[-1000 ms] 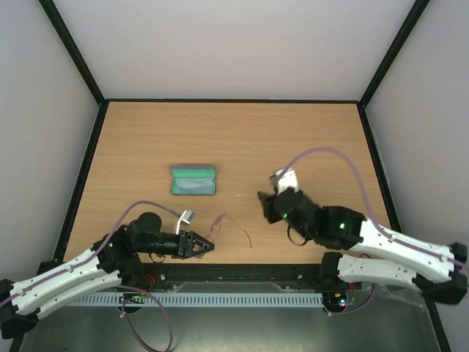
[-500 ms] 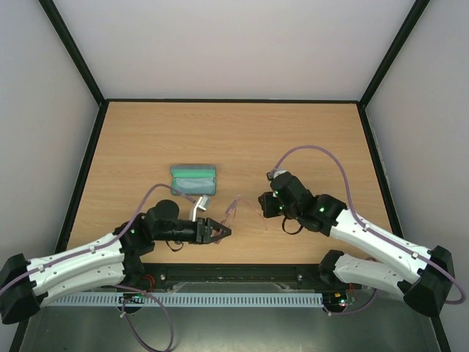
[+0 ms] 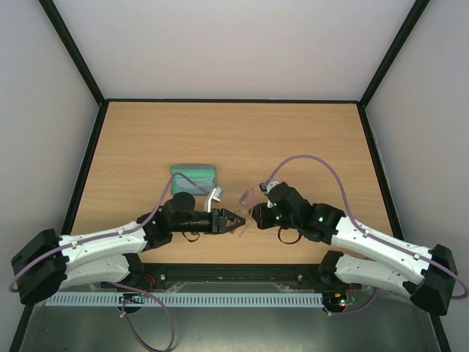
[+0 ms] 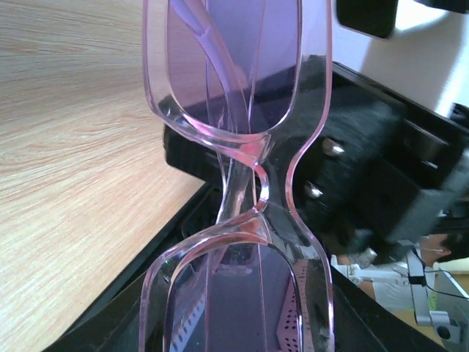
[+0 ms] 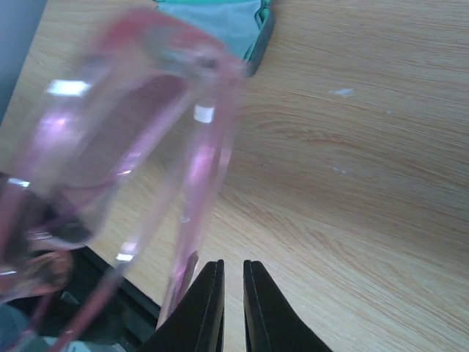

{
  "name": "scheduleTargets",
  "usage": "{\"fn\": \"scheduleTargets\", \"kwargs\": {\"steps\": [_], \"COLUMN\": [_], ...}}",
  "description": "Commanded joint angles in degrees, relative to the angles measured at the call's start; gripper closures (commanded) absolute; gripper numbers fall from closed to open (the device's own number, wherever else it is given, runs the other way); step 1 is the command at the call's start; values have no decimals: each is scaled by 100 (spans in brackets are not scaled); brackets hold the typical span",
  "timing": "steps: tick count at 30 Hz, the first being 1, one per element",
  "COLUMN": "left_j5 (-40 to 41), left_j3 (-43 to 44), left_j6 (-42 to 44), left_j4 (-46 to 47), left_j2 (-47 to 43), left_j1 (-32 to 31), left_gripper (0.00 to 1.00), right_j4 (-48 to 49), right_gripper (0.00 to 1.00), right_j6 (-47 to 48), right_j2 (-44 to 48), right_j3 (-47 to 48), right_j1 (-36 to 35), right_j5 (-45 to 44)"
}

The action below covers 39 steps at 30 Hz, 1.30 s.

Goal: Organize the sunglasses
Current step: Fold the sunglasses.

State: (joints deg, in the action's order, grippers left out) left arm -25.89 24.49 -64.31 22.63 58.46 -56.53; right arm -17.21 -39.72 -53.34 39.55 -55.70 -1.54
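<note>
So the left gripper [image 3: 233, 220] has the sunglasses [image 4: 245, 183] pinched by the front frame. They're held up off the table [image 3: 308, 139] in the gap between the two arms, near the case [image 3: 192, 174].

The right gripper [image 5: 232, 265] has its fingers [image 5: 209, 308] squeezed almost together with nothing I can see between them. One temple [image 5: 179, 271] runs just beside a finger.

My guess is this step is folding the temples before the case. Tips:
- Use the closed fingers as a blunt pusher.
- Nudge the temple slowly the way it naturally folds, not across it.
- Do one side at a time.
- The left needs a firm, untwisting hold, since that thin plastic looks slippery and bendy.
- If the push slides off, back away instead of forcing it.
</note>
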Motion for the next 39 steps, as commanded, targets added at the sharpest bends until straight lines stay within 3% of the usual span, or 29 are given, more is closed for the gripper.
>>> {"fn": "scheduleTargets", "kwargs": {"steps": [1, 9, 21, 27, 33, 39], "left_j5": [-50, -13, -213, -122, -24, 182], "left_j3": [202, 262, 284, 173, -247, -928], "left_j6": [24, 19, -206, -272, -606, -1432], "left_j4": [877, 1127, 2040, 2251, 3146, 4938], "left_j2": [459, 675, 1293, 1196, 869, 720], "left_j1": [39, 46, -41, -33, 10, 20], "left_gripper": [61, 61, 61, 61, 61, 61], "right_j4": [130, -425, 363, -207, -576, 68], "right_gripper": [90, 89, 89, 88, 66, 57], "right_j6": [-145, -100, -125, -215, -691, -925], "right_j2": [86, 641, 472, 1018, 2465, 3262], "right_j3": [57, 149, 61, -31, -349, -457], "right_j1": [-133, -132, -127, -126, -20, -5], "right_j5": [-129, -704, -227, -719, -1011, -491]}}
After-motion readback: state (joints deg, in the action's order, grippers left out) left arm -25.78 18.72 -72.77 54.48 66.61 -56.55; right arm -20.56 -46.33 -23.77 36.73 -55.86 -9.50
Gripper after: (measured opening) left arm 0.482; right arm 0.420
